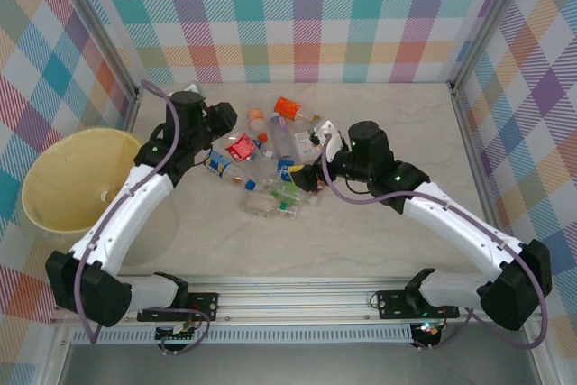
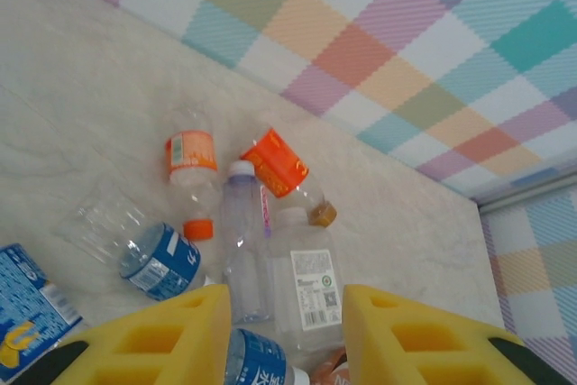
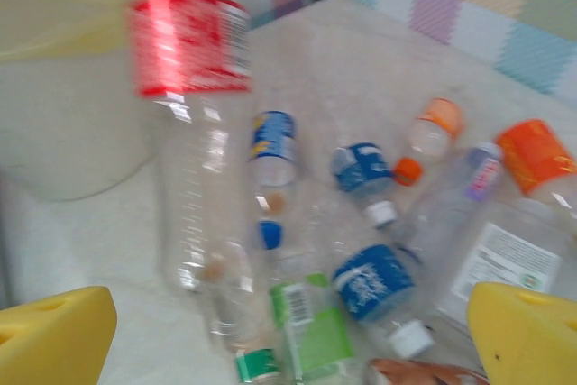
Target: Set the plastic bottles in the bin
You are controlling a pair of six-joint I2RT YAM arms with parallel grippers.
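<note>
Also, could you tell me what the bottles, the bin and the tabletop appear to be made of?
Plastic bottles: thin, clear, glossy plastic; you can see through them and some are crumpled. Bin: smooth pale yellow plastic, probably, judging by its even colour and thin rim. Tabletop: cream with faint veining, marble-look, perhaps laminate.

a lab test booth: plaid fabric walls [image 1: 306, 15] on aluminium framing [image 1: 297, 299].
</note>
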